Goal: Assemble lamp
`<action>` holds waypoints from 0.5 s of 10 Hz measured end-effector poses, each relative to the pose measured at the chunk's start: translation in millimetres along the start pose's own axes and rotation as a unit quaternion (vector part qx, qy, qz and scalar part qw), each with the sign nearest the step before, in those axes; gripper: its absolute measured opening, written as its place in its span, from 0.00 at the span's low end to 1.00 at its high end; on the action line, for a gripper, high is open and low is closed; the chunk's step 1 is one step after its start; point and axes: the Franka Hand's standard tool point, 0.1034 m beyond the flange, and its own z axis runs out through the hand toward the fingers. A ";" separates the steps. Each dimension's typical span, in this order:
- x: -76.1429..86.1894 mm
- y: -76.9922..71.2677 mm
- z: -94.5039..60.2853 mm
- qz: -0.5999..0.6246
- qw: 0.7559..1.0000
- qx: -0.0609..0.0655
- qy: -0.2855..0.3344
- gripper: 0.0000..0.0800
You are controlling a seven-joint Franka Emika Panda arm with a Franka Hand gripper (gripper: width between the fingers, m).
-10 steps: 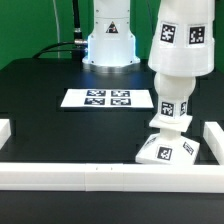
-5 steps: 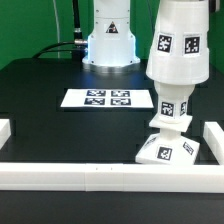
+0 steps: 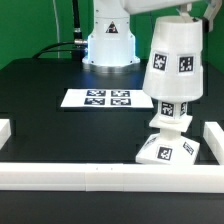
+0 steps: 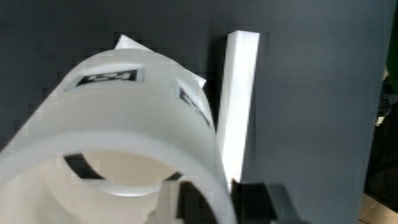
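toward the exterior view's right, the shade hangs over the bulb, tilted, its wide mouth downward and covering the bulb's top so that only the lower tagged stem shows beneath its rim. the shade is white plastic, tapered like a bucket, with two black-and-white marker tags on its side; the patterns carry no readable writing. the bulb stands upright on the square base, which rests on the black table just inside the white border rail and also bears tags. the marker board lies flat nearer the robot's pedestal, well apart from the lamp. in the wrist view the gripper has the shade's wall between its fingers, one finger inside the wall and one outside, closed on the rim. a tag on the shade there is too blurred to read.
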 end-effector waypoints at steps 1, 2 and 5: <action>2.0 1.0 5.3 0.001 1.000 0.000 0.001 0.06; 3.7 2.4 11.2 0.002 1.000 -0.001 0.002 0.06; 5.3 5.6 22.8 0.004 1.000 -0.001 0.000 0.06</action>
